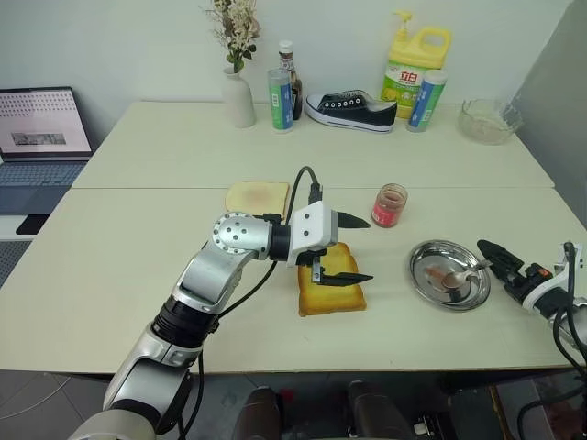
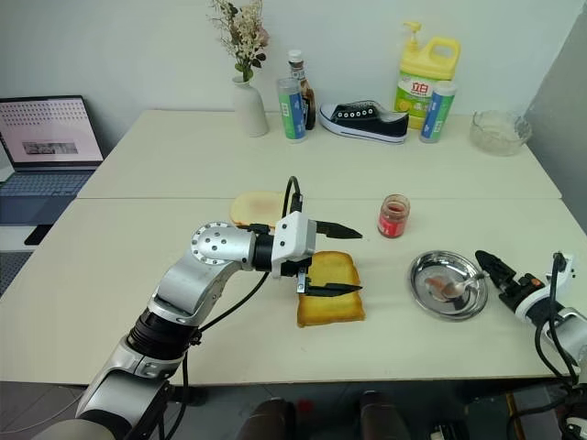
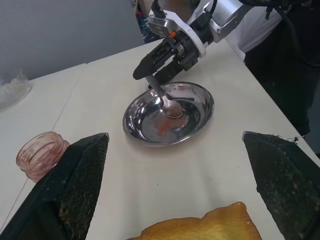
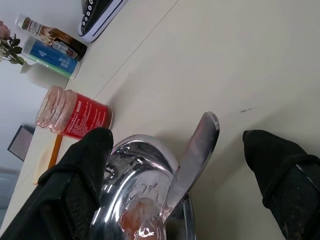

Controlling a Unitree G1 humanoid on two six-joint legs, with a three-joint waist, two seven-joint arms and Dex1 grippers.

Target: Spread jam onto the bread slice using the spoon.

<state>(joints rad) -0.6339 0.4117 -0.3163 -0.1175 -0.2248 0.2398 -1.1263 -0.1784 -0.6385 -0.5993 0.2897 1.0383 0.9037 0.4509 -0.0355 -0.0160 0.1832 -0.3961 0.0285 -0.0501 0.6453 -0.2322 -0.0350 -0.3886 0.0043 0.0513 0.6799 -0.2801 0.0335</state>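
Note:
The bread slice lies golden-yellow on the table near its front edge. My left gripper hangs open just above it, pointing right toward the steel dish. The spoon rests in that dish, its bowl smeared pinkish-red and its handle leaning over the right rim. My right gripper is open at the dish's right side, one finger on each side of the handle's end and not closed on it. The jam is in a small glass jar with a red label, beyond the bread and to its right.
A thinner, paler slice lies behind my left arm. Along the back stand a vase, bottles, a shoe, a yellow detergent jug and a glass bowl. A laptop sits far left.

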